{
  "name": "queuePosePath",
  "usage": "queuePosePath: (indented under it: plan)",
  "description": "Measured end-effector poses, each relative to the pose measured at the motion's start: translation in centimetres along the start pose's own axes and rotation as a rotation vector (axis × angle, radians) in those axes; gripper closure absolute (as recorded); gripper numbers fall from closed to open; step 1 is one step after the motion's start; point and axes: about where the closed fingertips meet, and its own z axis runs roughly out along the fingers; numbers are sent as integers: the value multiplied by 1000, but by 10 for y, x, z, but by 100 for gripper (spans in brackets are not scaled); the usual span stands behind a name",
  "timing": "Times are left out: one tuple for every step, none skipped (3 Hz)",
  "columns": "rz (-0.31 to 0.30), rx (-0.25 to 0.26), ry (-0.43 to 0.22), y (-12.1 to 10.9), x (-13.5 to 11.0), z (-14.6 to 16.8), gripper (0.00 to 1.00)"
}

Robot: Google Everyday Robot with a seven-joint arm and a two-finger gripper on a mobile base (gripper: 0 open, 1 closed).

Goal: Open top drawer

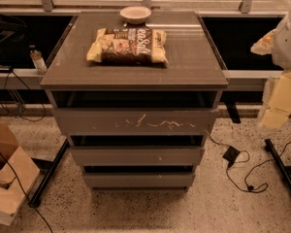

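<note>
The top drawer (136,122) is the tallest grey-brown front of the cabinet, without a handle and with pale squiggly scratches across its panel. A dark gap shows between it and the cabinet top (194,67). Two shorter plain drawer fronts (137,156) sit below it. My gripper (280,101), pale yellow under a white arm, hangs at the right edge of the view. It is to the right of the cabinet, higher than the top drawer and apart from it. It holds nothing that I can see.
A chip bag (128,46) and a white bowl (135,14) lie on the cabinet top. A small bottle (37,58) stands on a ledge at the left. A cardboard box (7,178) sits on the floor at the left. Cables and a power adapter (231,154) lie at the right, near a black stand leg (283,171).
</note>
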Motion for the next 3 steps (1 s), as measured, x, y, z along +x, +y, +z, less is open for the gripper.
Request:
queuePosePath:
  plan:
    - [0,0,0,0,0,0,0]
    - [-2,5,-34,0,-1,10,0]
    - [-8,2,-99,-2,-6,35,0]
